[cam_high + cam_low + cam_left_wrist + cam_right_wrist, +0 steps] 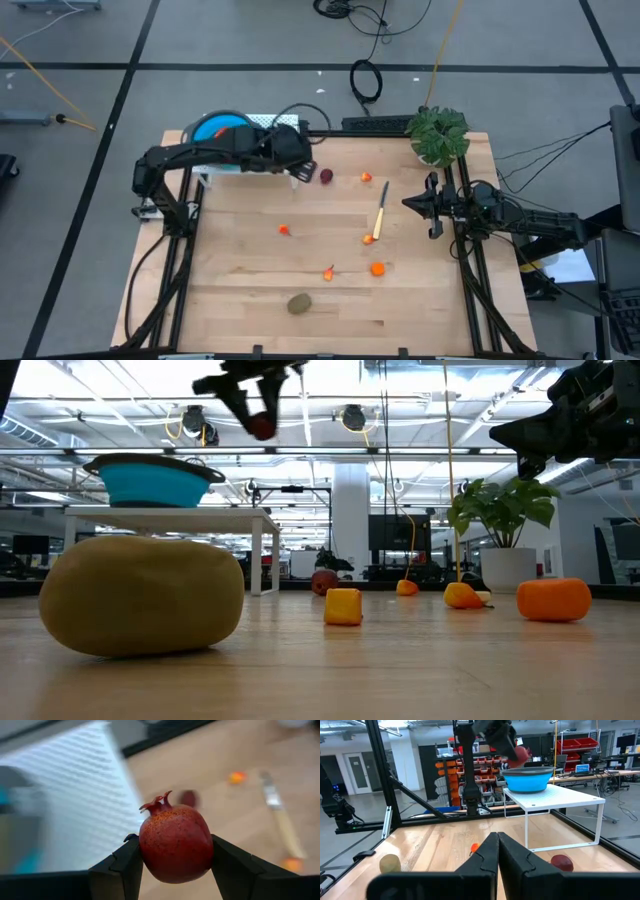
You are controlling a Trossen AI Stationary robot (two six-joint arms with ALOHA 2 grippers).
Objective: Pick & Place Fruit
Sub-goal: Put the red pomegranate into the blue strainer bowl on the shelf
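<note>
My left gripper (175, 862) is shut on a dark red pomegranate-like fruit (175, 842), high above the table by the white rack (262, 124) that carries the blue bowl (220, 128). In the low view the fruit (262, 427) shows below the fingers. A second dark red ball (326, 176) rests on the wooden table (240, 280), near the rack. A brown-green oval (299, 303) lies near the front edge. Small orange pieces (377, 268) are scattered in the middle. My right gripper (497, 851) waits shut at the table's right side. My left gripper pinches the fruit by its two opposite round sides (146, 851) between its two fingers (125, 870). The fingers slant downward from the table's left. The fruit is lifted clear of table and rack, its small crown (157, 804) pointing away from the fingers.
A yellow-handled knife (381, 215) lies right of centre. A green potted plant (438, 135) stands at the far right corner. The blue bowl (527, 777) sits on the raised white rack (555, 795) at the far left. Bare wood lies at the near left.
</note>
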